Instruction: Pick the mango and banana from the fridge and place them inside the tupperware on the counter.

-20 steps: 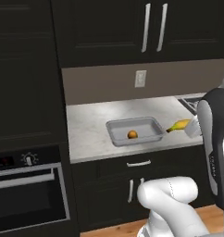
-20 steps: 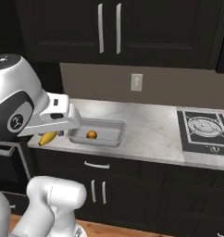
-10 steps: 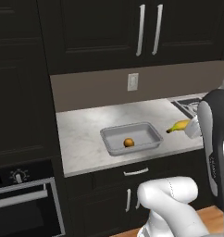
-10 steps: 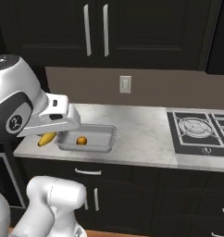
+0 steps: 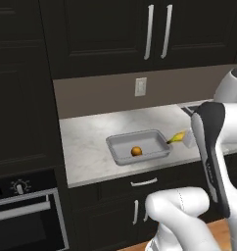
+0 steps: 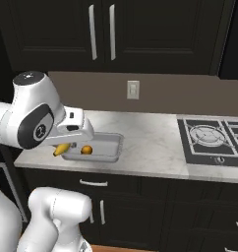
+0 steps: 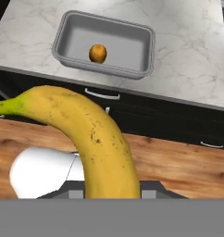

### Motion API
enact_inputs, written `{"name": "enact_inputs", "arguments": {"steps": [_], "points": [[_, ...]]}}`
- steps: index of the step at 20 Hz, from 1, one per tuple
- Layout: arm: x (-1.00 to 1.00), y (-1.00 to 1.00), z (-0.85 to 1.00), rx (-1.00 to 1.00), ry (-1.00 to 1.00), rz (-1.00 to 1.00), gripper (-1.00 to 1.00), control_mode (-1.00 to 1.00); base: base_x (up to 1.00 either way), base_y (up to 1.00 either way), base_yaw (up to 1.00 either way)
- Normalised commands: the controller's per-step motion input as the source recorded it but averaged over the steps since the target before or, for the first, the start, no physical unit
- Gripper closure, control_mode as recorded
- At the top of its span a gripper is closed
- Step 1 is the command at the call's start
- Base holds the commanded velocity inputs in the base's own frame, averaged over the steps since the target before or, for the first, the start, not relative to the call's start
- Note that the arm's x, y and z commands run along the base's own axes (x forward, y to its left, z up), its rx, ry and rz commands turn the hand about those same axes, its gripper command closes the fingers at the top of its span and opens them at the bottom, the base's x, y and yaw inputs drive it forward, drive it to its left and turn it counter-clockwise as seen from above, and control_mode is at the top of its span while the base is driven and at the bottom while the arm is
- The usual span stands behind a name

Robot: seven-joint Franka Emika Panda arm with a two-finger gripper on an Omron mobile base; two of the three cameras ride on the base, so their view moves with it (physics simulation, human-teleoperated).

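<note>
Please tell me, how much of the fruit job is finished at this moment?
Done: the small round orange mango lies inside the shallow grey rectangular tupperware on the light marble counter. In hand: the curved yellow banana is gripped by the gripper. Left: lower the banana into the tupperware and release.

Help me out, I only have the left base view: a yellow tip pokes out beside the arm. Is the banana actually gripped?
Observer: Yes. In the hand view the banana rises from between the shut jaws, whole.
Operator: Is there room in the tub?
Observer: The hand view looks down into the tub: it holds just the mango, with bare bottom beside it.
Operator: What is on the arm's far side?
Observer: The right base view shows a stove set in the counter, apart from the tub.
</note>
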Motion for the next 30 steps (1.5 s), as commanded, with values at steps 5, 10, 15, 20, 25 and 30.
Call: {"name": "enact_inputs", "arguments": {"steps": [5,10,15,20,25,30], "points": [[0.31,0.08,-0.55,0.0,0.0,0.0,1.0,-1.0,0.0,0.0,0.0],[0.45,0.19,-0.41,0.0,0.0,0.0,1.0,-1.0,0.0,0.0,0.0],[0.57,0.18,-0.22,0.0,0.0,0.0,1.0,-1.0,0.0,0.0,0.0],[0.53,0.02,-0.14,0.0,0.0,0.0,1.0,-1.0,0.0,0.0,0.0],[0.52,0.0,-0.2,0.0,0.0,-0.01,1.0,-1.0,0.0,0.0,0.0],[0.53,0.0,-0.23,0.0,0.0,-0.01,1.0,-1.0,0.0,0.0,0.0]]}}
